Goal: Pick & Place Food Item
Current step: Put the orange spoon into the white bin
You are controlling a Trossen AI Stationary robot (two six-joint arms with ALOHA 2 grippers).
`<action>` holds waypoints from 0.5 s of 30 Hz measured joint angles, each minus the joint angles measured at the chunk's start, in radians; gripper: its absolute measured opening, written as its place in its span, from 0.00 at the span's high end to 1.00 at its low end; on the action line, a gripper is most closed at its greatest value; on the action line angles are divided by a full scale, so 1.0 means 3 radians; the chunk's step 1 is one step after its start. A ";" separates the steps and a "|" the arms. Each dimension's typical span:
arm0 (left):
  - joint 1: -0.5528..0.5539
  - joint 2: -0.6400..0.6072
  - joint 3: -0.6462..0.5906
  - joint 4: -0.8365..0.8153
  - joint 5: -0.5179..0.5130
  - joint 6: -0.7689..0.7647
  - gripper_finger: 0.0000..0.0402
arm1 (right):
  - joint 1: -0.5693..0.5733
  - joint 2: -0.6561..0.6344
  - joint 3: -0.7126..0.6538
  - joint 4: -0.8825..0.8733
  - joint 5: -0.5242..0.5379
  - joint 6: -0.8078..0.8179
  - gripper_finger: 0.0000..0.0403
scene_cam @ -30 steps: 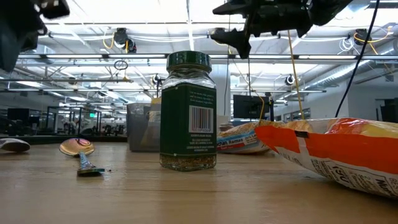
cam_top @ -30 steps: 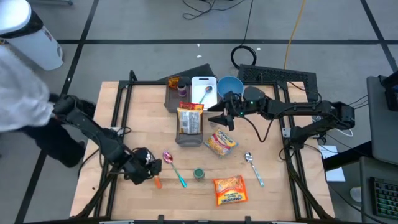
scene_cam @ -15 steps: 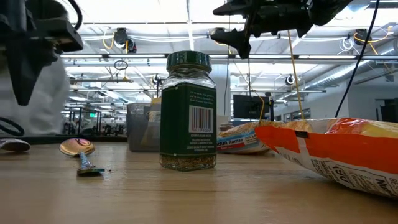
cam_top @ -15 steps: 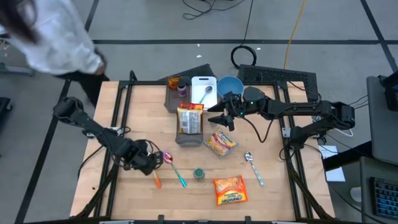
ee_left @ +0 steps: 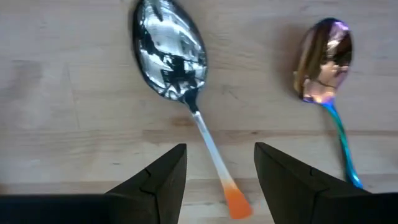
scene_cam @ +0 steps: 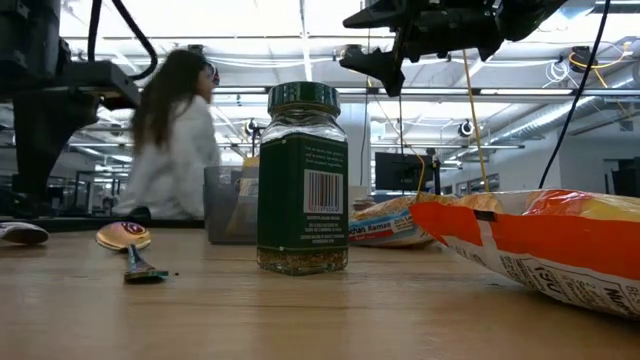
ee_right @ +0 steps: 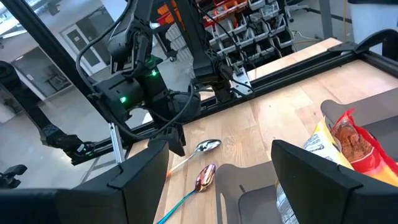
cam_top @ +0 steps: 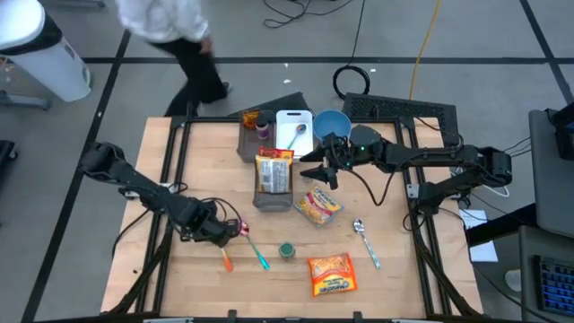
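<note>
My left gripper point(cam_top: 221, 230) point(ee_left: 217, 177) is open and points down at the table's near left. Its fingers stand on either side of the clear handle point(ee_left: 208, 146) of a silver spoon point(ee_left: 168, 53) with an orange tip, above it and apart from it. An iridescent spoon point(ee_left: 323, 56) lies flat beside it. The food items lie flat on the table: an orange snack bag point(cam_top: 330, 274), a ramen packet point(cam_top: 317, 205), and another packet in a grey bin point(cam_top: 273, 175). My right gripper point(cam_top: 319, 170) point(ee_right: 230, 180) hangs open and level, high up, to the right of the bin.
A green-lidded spice jar point(cam_top: 286, 250) point(scene_cam: 303, 180) stands between the spoons and the snack bag. A second silver spoon point(cam_top: 363, 238) lies right of centre. At the far edge are a white board point(cam_top: 294, 130), a blue bowl point(cam_top: 332, 123) and small jars point(cam_top: 256, 121). A person point(cam_top: 175, 27) walks beyond the table.
My left gripper has moved toward the table's far edge and slightly down, tipping until it points straight down over the orange-tipped spoon. A person has walked along behind the table's far side.
</note>
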 joint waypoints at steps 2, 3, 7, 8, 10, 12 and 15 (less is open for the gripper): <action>0.0000 0.0039 0.0000 0.0026 0.0004 0.0000 0.51 | 0.0000 0.0000 0.0000 -0.0002 -0.0001 -0.0010 0.31; 0.0000 0.0054 0.0000 0.0048 0.0017 -0.0001 0.51 | 0.0000 0.0000 0.0001 -0.0002 0.0000 -0.0011 0.31; 0.0000 0.0127 0.0000 0.0104 0.0041 -0.0001 0.51 | 0.0000 0.0000 0.0000 -0.0001 0.0000 -0.0011 0.31; 0.0000 0.0147 0.0000 0.0112 0.0053 -0.0004 0.51 | 0.0000 0.0000 0.0000 -0.0002 0.0000 -0.0012 0.31; 0.0000 0.0193 0.0000 0.0122 0.0080 -0.0013 0.51 | 0.0000 0.0000 0.0001 0.0000 0.0000 -0.0012 0.31; 0.0000 0.0250 0.0000 0.0139 0.0099 -0.0010 0.51 | 0.0000 0.0000 0.0000 -0.0001 0.0000 -0.0012 0.31; 0.0000 0.0305 0.0000 0.0173 0.0122 -0.0014 0.51 | 0.0000 0.0000 0.0000 0.0000 -0.0001 -0.0012 0.31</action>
